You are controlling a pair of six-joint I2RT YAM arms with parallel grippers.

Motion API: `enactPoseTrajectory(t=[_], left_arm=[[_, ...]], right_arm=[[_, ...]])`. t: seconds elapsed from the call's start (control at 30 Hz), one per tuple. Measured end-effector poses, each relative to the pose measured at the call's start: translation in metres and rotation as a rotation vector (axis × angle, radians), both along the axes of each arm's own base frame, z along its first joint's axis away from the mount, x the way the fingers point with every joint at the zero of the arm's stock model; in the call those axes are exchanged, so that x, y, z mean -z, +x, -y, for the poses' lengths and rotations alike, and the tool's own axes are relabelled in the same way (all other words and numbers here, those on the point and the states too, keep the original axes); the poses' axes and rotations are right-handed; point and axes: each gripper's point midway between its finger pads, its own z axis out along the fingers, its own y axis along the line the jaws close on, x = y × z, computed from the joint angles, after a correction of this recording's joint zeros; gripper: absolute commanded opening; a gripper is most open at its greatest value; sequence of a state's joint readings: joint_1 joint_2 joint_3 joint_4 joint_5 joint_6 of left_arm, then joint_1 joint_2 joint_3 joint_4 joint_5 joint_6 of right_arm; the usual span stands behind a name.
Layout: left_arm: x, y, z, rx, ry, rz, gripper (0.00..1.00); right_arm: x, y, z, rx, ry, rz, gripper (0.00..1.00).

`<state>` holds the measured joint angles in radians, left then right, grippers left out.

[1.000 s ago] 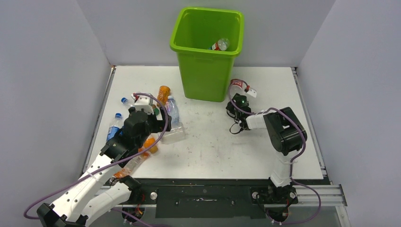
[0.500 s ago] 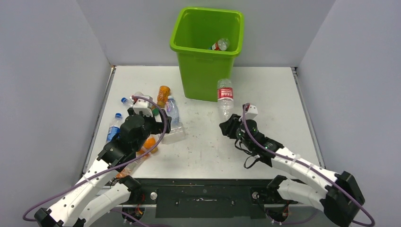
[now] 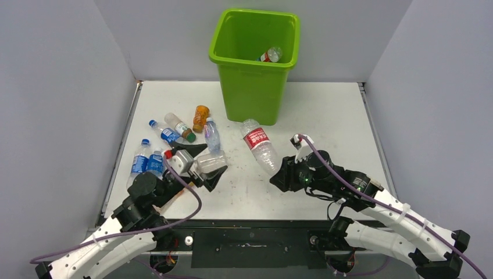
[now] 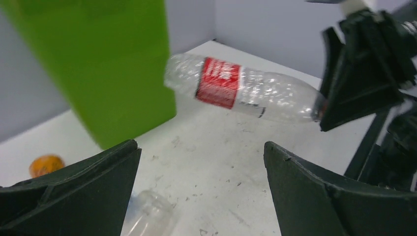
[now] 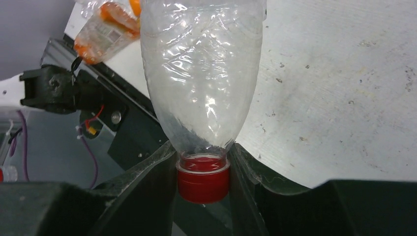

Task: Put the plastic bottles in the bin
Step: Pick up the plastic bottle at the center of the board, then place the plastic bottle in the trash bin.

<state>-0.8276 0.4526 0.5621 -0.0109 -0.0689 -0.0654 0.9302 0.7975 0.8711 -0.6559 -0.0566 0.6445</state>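
Clamped on the red-capped bottle's (image 3: 258, 144) neck, the right gripper (image 5: 203, 169) should clear the bin (image 3: 251, 61) rim before releasing; the left gripper (image 4: 200, 162) gapes empty.

Roughly ten bottles (image 3: 256, 140), one bin (image 3: 250, 93)

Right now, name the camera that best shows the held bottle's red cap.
Right wrist: the red cap sits close, pinched by the right gripper. Top external and left wrist show only the bottle body; the gripper hides the cap.
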Motion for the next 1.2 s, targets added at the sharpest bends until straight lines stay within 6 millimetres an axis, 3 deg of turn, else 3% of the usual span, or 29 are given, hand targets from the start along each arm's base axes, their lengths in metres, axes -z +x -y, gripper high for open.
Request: enactPoseTrajectory(t=[0.17,0.33,0.5,0.77,1.13,1.17,1.2], left_arm=[[-0.012,-0.034,0.030,0.217,0.207,0.261,0.96],[0.006,-0.046,0.051,0.302,0.508,0.491,0.96],[0.031,-0.041,0.061,0.309,0.809,0.679,0.96],[0.072,-0.024,0.065,0.355,1.130,0.756,0.97],[0.067,-0.006,0.079,0.317,1.244,0.826,0.38],[0.066,-0.006,0.079,0.313,1.246,0.831,0.35],[0.064,-0.005,0.079,0.309,1.246,0.837,0.33]], right_arm=[[-0.008,-0.016,-0.010,-0.154,-0.045,-0.033,0.05],[0.015,-0.025,-0.013,-0.244,-0.139,-0.110,0.05],[0.014,-0.035,-0.014,-0.303,-0.150,-0.134,0.05],[-0.002,-0.046,-0.023,-0.373,-0.109,-0.124,0.05],[-0.014,-0.064,-0.032,-0.451,-0.083,-0.118,0.05],[-0.014,-0.065,-0.032,-0.451,-0.081,-0.119,0.09],[-0.015,-0.065,-0.032,-0.449,-0.078,-0.120,0.25]])
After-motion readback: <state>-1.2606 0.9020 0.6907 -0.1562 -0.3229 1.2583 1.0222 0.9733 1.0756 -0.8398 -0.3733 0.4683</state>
